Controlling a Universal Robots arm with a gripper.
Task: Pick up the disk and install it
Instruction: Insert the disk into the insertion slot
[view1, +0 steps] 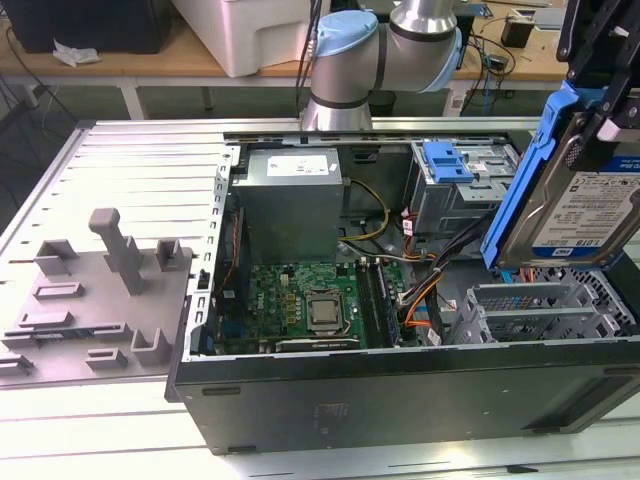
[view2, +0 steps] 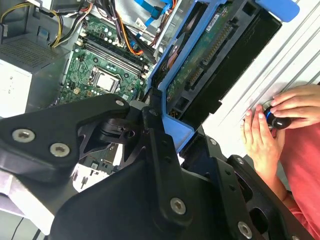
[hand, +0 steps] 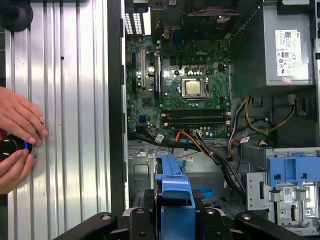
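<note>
We find the disk (view1: 590, 215) above the cage (view1: 530, 305) at the exterior view's right, the jig (view1: 100, 290) at its left, beside the case (view1: 400, 390).

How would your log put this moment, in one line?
claw: shut on disk | disk: tilted, above computer case | installed: no

The arm (view1: 345, 60) is seen bent at its blue-capped joints, and the black pincer (view1: 595, 125) is held raised at the exterior view's right, its fingers (view2: 157, 145) clamped on the tilted disk (view1: 590, 215).
</note>
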